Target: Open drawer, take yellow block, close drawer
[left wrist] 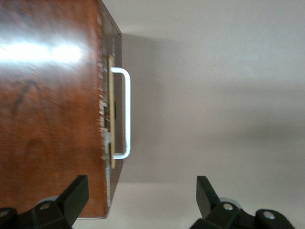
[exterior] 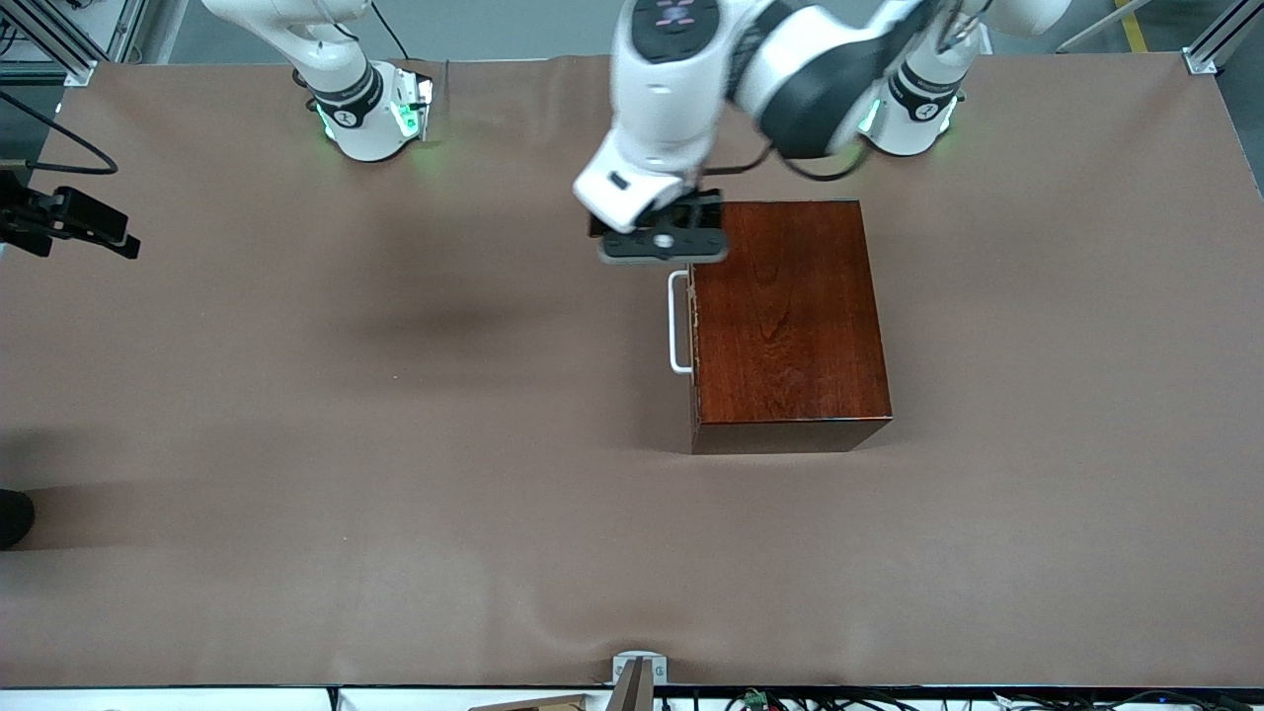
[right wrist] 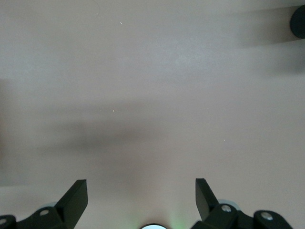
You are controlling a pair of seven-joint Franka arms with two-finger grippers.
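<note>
The glossy mahogany box [exterior: 790, 316] stands on the table toward the left arm's end. The drawer sits pushed into it, and its white bar handle [exterior: 677, 326] faces the right arm's end. In the left wrist view the box [left wrist: 47, 119] and handle [left wrist: 127, 114] show with a thin pale strip at the seam. My left gripper [exterior: 664, 259] is open and empty in the air over the box's corner farthest from the front camera, beside the handle's end; its own view shows it too [left wrist: 142, 191]. My right gripper [right wrist: 141, 193] is open and empty above bare table. The yellow block is out of view.
My black right gripper [exterior: 69, 222] juts in at the right arm's end of the table. A dark round object [exterior: 15, 518] sits at that same edge and shows in the right wrist view [right wrist: 299, 21]. A small bracket [exterior: 639, 671] stands at the table's front edge.
</note>
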